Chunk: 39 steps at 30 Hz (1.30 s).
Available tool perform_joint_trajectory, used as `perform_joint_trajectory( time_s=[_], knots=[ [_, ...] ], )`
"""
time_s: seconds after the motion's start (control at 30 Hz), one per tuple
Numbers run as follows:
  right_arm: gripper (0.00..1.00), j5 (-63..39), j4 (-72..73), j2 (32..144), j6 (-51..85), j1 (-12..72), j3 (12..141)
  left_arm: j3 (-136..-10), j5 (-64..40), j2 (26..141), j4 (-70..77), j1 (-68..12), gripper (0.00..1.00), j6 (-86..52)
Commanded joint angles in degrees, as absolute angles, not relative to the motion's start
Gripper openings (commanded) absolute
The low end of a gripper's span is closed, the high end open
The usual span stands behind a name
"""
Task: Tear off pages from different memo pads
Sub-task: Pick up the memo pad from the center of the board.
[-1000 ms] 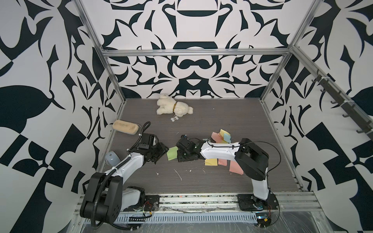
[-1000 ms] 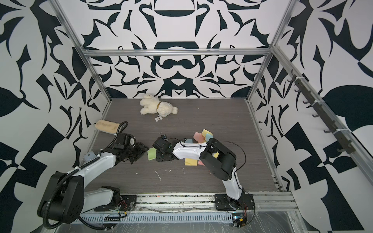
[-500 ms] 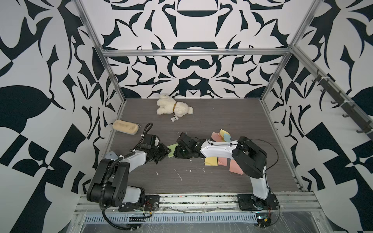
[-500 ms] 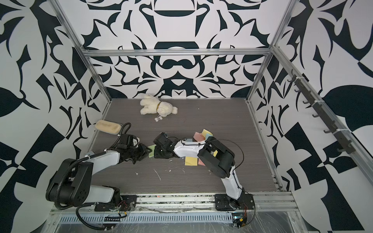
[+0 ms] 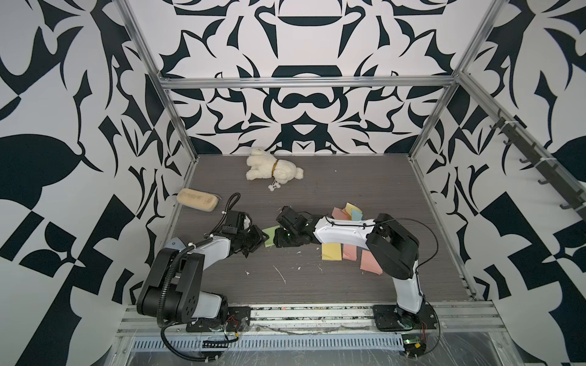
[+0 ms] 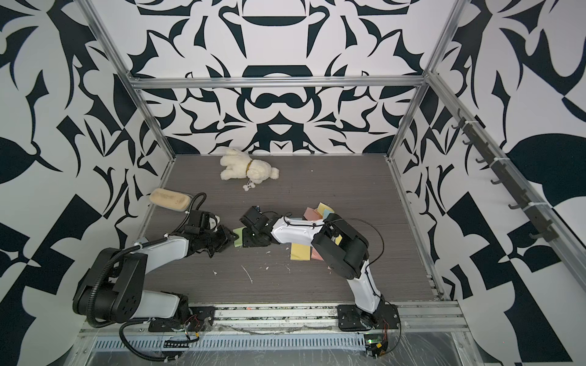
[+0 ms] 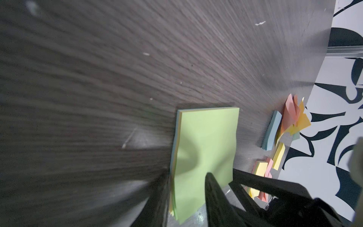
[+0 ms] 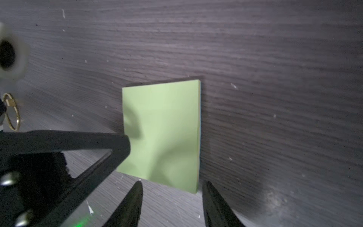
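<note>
Green memo pad (image 5: 269,237): left gripper (image 7: 187,182) pinches 1 edge; right gripper (image 8: 172,184) hangs released, just beside it.

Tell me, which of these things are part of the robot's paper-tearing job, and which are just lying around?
Part of the job: green memo pad; loose yellow page; loose pink pages; pile of pastel pads and pages farther back.
Just lying about: white plush toy; tan oblong block; small white scraps.
</note>
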<state>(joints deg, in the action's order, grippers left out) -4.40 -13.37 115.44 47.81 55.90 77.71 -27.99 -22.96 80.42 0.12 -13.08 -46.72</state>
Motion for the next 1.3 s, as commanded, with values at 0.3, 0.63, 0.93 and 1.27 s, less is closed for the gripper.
perform_joint_trajectory(
  time_s=[0.3, 0.63, 0.93, 1.27],
  knots=[
    [0.51, -9.34, -8.16, 117.86, 47.65, 54.84, 77.87, -30.15, -18.85, 83.45, -4.18, -13.01, 0.34, -43.94],
    [0.5, -11.77, -3.84, 114.01, 47.64, 54.9, 77.44, -29.75, -19.77, 84.56, -2.91, -13.01, 0.32, -43.79],
    [0.49, -11.69, -4.09, 113.29, 47.9, 54.84, 78.74, -29.53, -19.75, 84.68, -2.65, -13.01, 0.32, -43.95],
    [0.39, -10.79, -5.36, 113.21, 47.83, 54.53, 78.7, -29.78, -19.77, 84.88, -2.82, -13.01, 0.33, -43.95]
  ],
)
